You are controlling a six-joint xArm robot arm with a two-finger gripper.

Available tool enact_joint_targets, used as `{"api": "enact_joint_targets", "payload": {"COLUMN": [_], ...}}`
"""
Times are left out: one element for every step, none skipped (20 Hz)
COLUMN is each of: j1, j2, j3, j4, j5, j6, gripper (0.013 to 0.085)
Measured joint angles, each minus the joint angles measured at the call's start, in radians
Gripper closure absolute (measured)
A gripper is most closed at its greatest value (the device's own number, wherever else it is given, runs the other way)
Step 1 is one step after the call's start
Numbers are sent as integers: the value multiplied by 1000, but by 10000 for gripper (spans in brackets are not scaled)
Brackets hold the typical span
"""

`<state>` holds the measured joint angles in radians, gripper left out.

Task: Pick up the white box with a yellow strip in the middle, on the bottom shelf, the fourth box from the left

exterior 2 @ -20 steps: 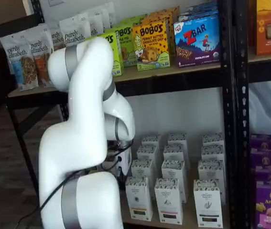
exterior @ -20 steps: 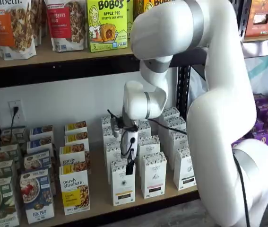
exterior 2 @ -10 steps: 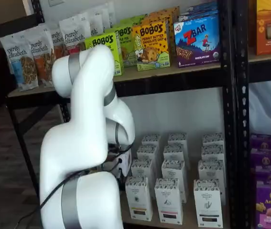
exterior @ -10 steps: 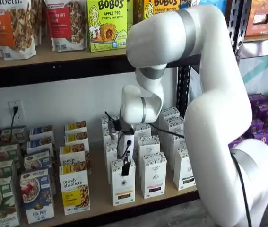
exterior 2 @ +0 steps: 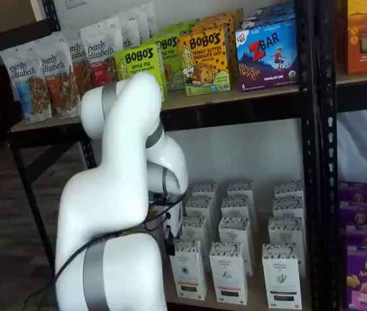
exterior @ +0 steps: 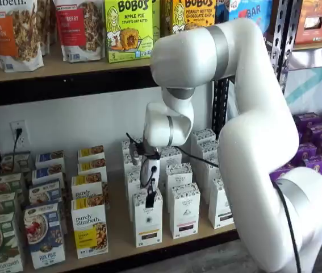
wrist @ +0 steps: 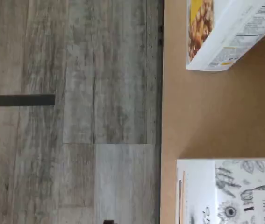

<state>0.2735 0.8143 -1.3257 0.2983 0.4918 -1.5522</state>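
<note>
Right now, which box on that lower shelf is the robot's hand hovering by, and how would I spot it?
Find the black rack's bottom shelf of pale wood. At its front edge, right of the purely elizabeth box, stands the white box, directly beside the hand. It carries a yellow strip low on its front; the like white carton next to it carries a pink strip.

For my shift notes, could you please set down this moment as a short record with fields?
target: the white box with a yellow strip, front row of the bottom shelf
gripper: gripper beside the box's top, side-on; its gap does not show in the shelf views
held: nothing
neighbour: purely elizabeth box beside the target
upper shelf: Bobo's boxes
</note>
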Motion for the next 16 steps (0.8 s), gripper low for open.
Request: {"api": "enact_joint_targets", "payload": {"j1": [-1, -3, -4, -7, -9, -11, -13, -15, -17, -18, -20, -21, -23, -24, -25, -25], "j2": [5, 14, 21, 34, 48, 62, 71, 81, 90, 99, 108, 116, 125, 133, 142, 149], "j3": [-7, -19, -30, -46, -65, -83, -95, -109, -121, -134, -147, -159, -171, -182, -193, -201], "j4": [-2, -6, -10, -15, -21, -25, -29, -32, -35, -39, -42, -45, -51, -56, -62, -68], "j5": [4, 9, 12, 16, 18, 22, 24, 27, 30, 34, 39, 43, 47, 51, 55, 58], "j6": [1, 3, 5, 9, 12, 14, 16, 17, 18, 20, 22, 24, 28, 32, 37, 42], "gripper": [130, 130, 130, 130, 130, 130, 130, 130, 130, 130, 130, 130, 130, 130, 130, 130]}}
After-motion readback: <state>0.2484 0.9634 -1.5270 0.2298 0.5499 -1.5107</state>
